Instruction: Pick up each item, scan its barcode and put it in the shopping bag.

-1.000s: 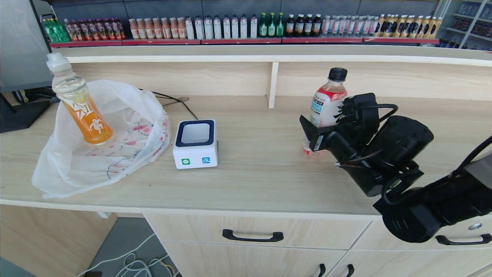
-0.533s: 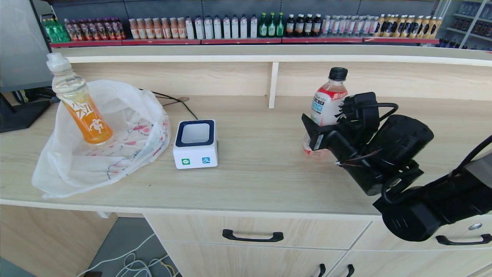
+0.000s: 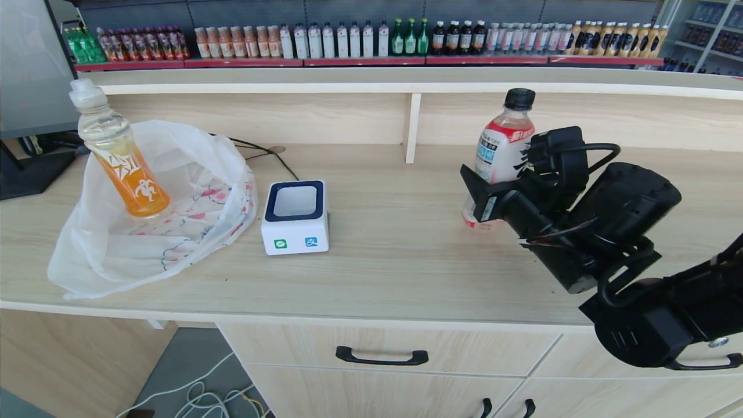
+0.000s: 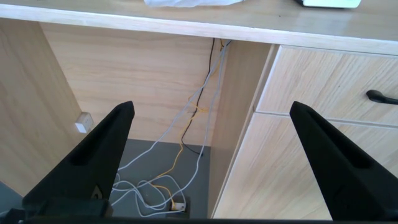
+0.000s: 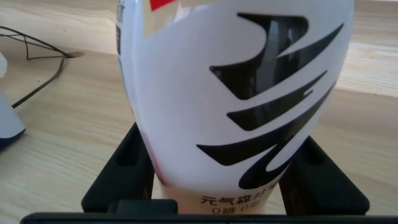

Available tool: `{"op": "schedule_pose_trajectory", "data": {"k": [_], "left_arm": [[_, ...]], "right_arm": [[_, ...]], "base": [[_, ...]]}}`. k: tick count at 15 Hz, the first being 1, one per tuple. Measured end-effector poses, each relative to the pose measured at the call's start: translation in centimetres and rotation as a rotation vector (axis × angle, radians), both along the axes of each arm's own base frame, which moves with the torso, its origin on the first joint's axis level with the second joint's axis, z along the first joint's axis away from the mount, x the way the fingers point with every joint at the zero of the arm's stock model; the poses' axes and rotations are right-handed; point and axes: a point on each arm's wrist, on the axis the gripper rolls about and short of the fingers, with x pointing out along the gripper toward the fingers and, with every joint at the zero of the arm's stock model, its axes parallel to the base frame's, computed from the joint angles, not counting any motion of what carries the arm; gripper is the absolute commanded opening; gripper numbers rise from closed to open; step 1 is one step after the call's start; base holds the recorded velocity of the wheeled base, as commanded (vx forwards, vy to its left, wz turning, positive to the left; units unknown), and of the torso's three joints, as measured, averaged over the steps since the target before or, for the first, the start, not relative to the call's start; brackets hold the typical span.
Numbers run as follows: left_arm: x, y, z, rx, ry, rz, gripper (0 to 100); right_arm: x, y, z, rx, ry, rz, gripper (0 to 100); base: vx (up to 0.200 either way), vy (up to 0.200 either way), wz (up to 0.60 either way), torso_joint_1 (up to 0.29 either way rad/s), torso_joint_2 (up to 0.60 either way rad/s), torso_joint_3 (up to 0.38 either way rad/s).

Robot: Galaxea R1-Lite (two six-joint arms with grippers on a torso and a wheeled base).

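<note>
Left gripper (image 4: 210, 155) is being held with fingers spread wide | orange bottle (image 3: 119, 159) is being kept cap-up in shopping bag (image 3: 174, 244) | right of scanner (image 3: 295, 216), white-labelled bottle (image 3: 500, 152), cap up, long axis near-vertical, is being clamped by right gripper (image 3: 493, 194) | both are being raised slightly from a second ago.

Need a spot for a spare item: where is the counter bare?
Bare counter lies between the scanner and the white-label bottle, and along the front edge before them. The left end is crowded: shopping bag with the orange bottle.
</note>
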Motion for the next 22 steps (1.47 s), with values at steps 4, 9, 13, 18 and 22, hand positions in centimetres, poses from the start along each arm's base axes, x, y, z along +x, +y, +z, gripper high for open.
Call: {"op": "schedule_pose_trajectory", "data": {"k": [4, 9, 13, 18, 22], "left_arm": [[0.0, 0.0, 0.0, 0.000, 0.000, 0.000, 100], [0.0, 0.0, 0.0, 0.000, 0.000, 0.000, 100], [0.0, 0.0, 0.0, 0.000, 0.000, 0.000, 100], [0.0, 0.0, 0.0, 0.000, 0.000, 0.000, 100], [0.0, 0.0, 0.0, 0.000, 0.000, 0.000, 100]], "right_arm": [[-3.1, -1.4, 2.8, -0.009, -0.040, -0.002, 0], [-8.7, -3.7, 3.4, -0.044, -0.055, 0.011, 0], [-10.8, -4.8, 3.4, -0.022, -0.062, 0.050, 0], [-10.8, -4.2, 3.4, 0.031, -0.043, 0.316, 0], [-10.7, -3.3, 3.3, 0.077, 0.027, 0.688, 0]], "base": [[0.000, 0.000, 0.00, 0.000, 0.00, 0.000], [0.000, 0.000, 0.00, 0.000, 0.00, 0.000], [0.000, 0.000, 0.00, 0.000, 0.00, 0.000], [0.000, 0.000, 0.00, 0.000, 0.00, 0.000], [0.000, 0.000, 0.00, 0.000, 0.00, 0.000]]}}
